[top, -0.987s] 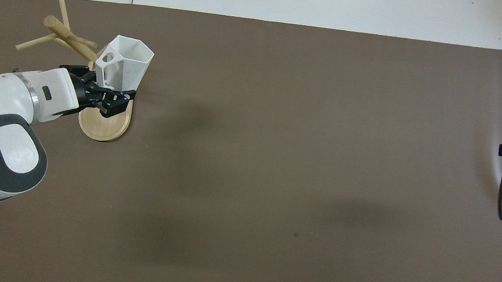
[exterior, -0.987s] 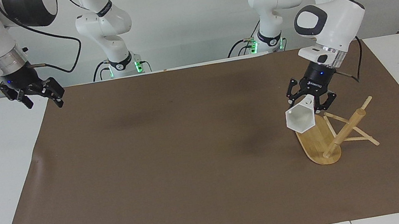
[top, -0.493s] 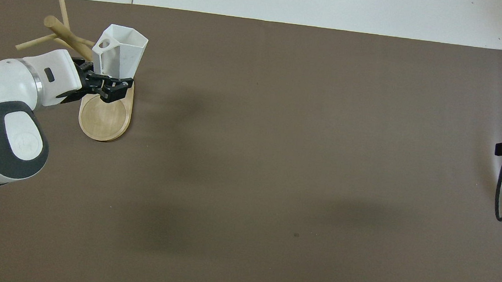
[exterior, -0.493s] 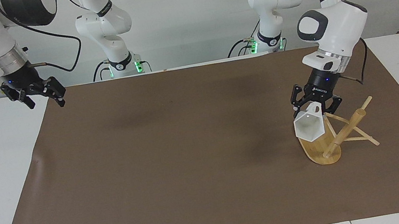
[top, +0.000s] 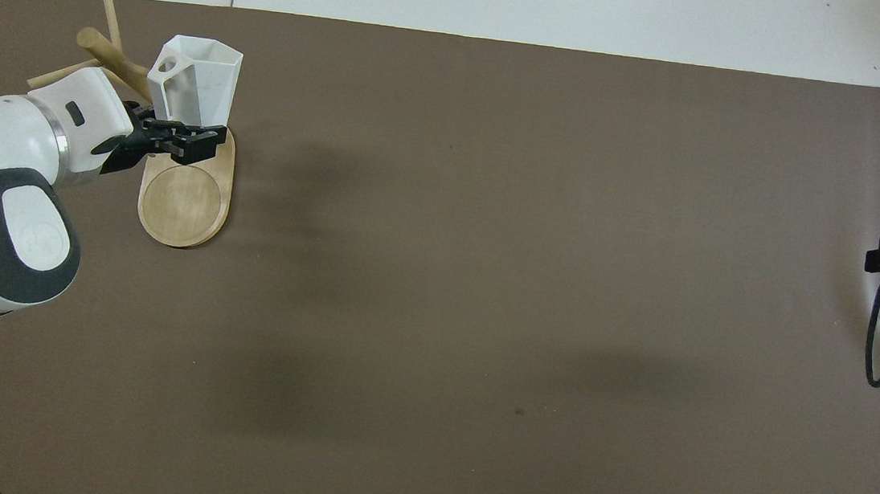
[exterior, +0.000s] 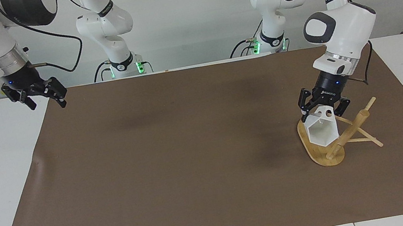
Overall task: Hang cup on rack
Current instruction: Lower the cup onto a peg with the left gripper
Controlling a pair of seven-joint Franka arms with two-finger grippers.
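— Left claw (exterior: 324, 107): what has it got?
— It is clamped on the cup (exterior: 323, 131), gripping at the base end. The cup lies tipped on its side in the air over the rack (exterior: 326, 149), with its open mouth turned away from the robots and its handle on top, the round hole in the handle showing.

— Where is the rack?
— It stands on the brown mat (exterior: 175, 154), toward the left arm's end of the table. Its oval base (top: 184, 206) lies flat on the mat, and the post (top: 111, 56) rises from the part of the base farther from the robots, with thin pegs sticking out near its top.

— How does the cup sit relative to the rack?
— It hangs just beside the post, over the base. From above, the handle (top: 167, 67) is on the post's side of the cup. Whether it touches the post or a peg, I cannot tell.

— And the right claw (exterior: 41, 95)?
— Its arm waits, well apart from the rack, with the claw held up over the mat's edge at the right arm's end of the table. Its fingers are spread and hold nothing.
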